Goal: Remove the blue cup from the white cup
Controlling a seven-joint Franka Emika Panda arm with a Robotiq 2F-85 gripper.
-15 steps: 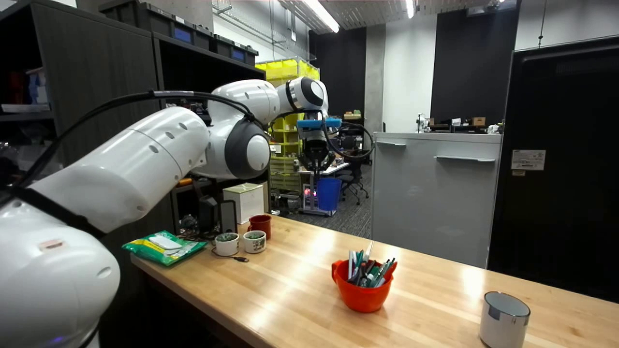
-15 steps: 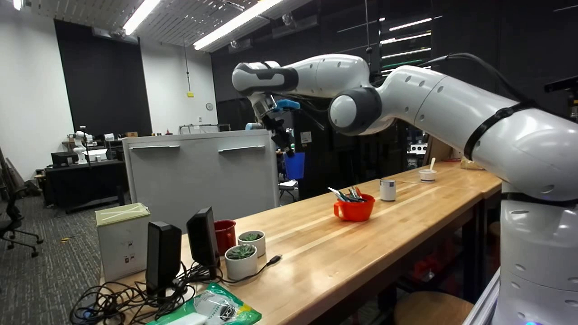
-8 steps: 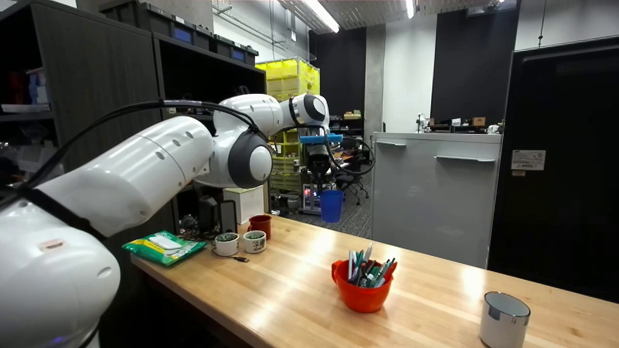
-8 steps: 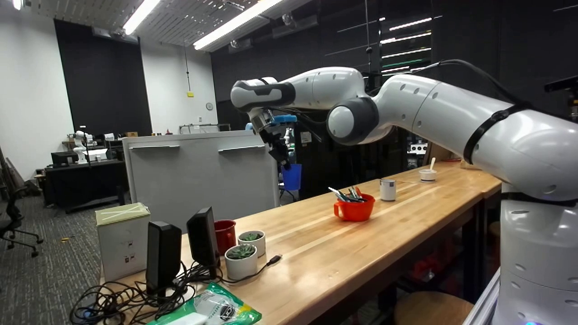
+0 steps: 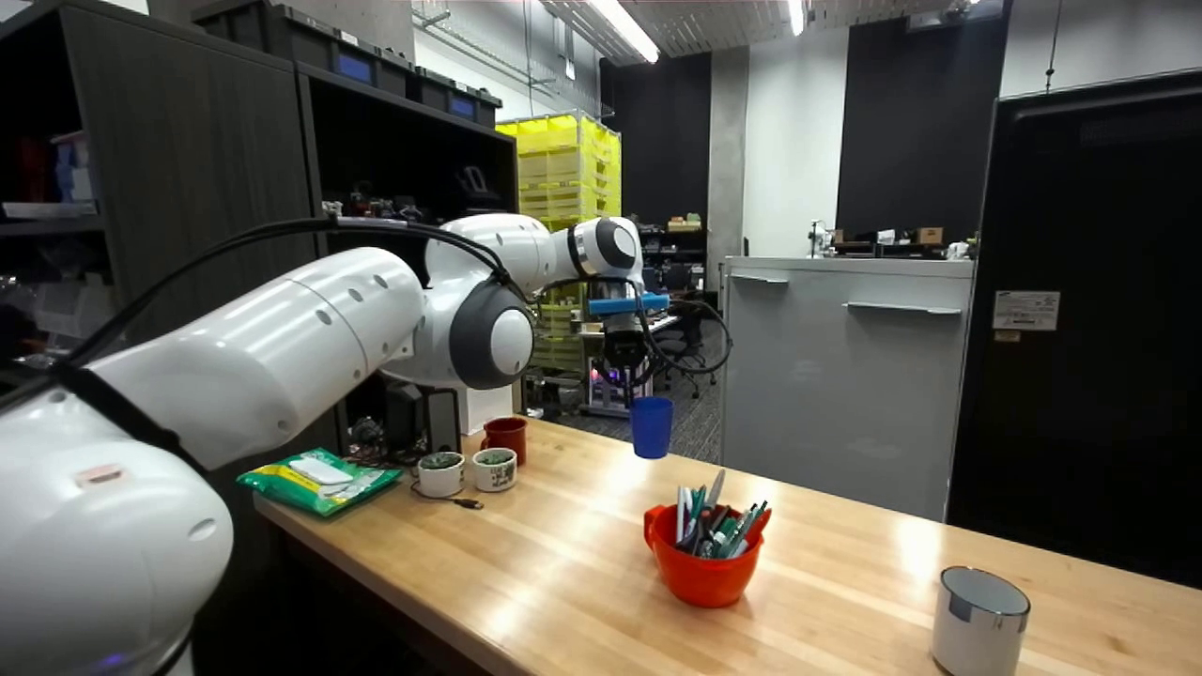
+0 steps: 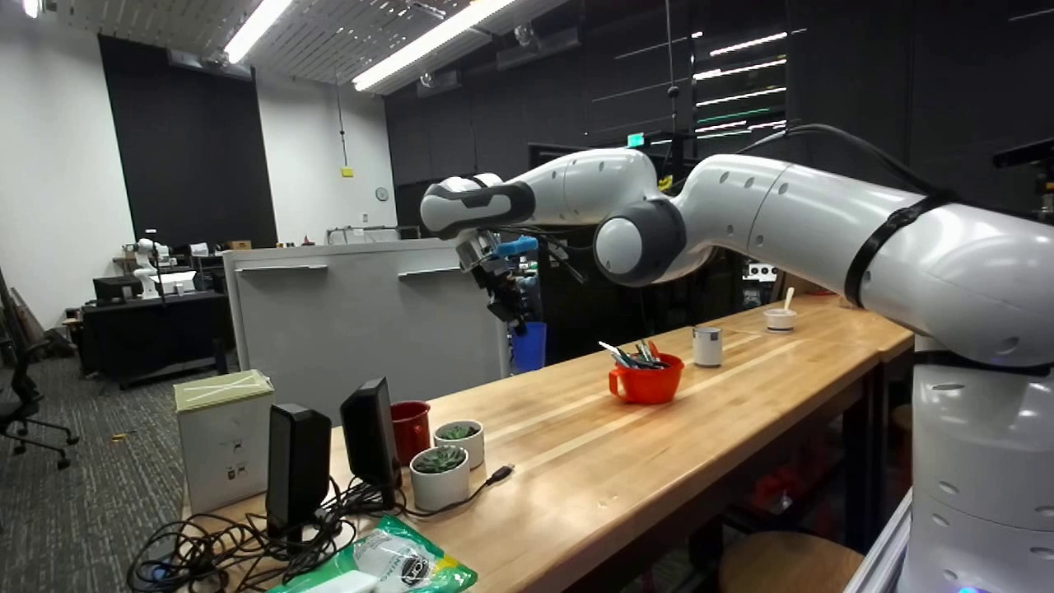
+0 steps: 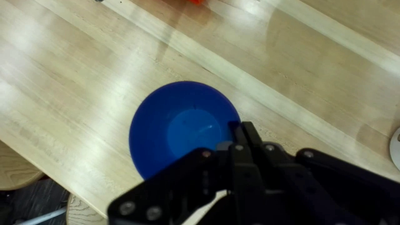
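The blue cup [image 5: 652, 430] hangs upright in the air from my gripper [image 5: 631, 399]. It also shows in an exterior view [image 6: 529, 346]. In the wrist view my gripper [image 7: 241, 125] is shut on the cup's rim, one finger inside and one outside. I look into the open mouth of the blue cup [image 7: 193, 131], and the wooden table shows below it. The white cup [image 5: 981, 624] stands upright on the table, well apart from the blue cup. It also shows in an exterior view [image 6: 707, 349].
A red bowl [image 5: 704, 573] of pens stands between the held cup and the white cup. Two potted plants [image 6: 440, 486], a red mug [image 6: 409, 430], speakers [image 6: 370, 432], cables and a green bag [image 5: 319, 481] are at one table end. A tub [image 6: 780, 319] with a spoon stands beyond the white cup.
The arm has moved down steadily with the blue cup in the gripper. The cup is lower, nearer the table. The white cup and the red bowl have not moved.
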